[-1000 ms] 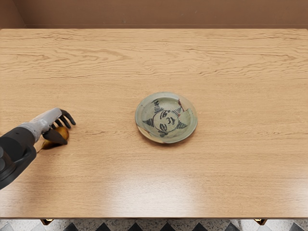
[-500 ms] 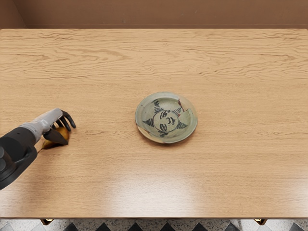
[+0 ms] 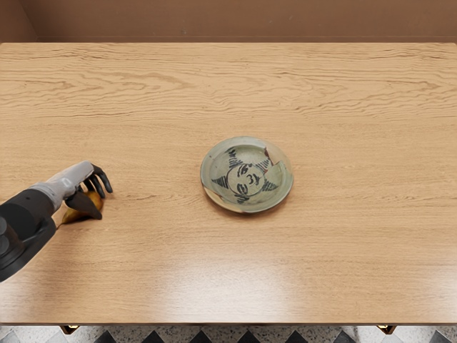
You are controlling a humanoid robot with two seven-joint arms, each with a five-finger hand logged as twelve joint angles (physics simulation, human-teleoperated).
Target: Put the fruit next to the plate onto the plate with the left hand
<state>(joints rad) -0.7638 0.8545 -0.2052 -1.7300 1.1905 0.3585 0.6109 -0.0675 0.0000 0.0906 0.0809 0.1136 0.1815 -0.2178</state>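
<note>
The left robot hand (image 3: 84, 189) has closed tighter over the small orange-yellow fruit (image 3: 71, 213), now mostly hidden in its grip, low on the light wooden worktop (image 3: 321, 271) well left of the grey-green face-painted ceramic plate (image 3: 208, 179); lifting looks possible next

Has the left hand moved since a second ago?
Yes, slightly. The left hand has closed further in about the same place, covering more of the fruit, fingers curled round it. Its gap to the plate looks unchanged.
</note>
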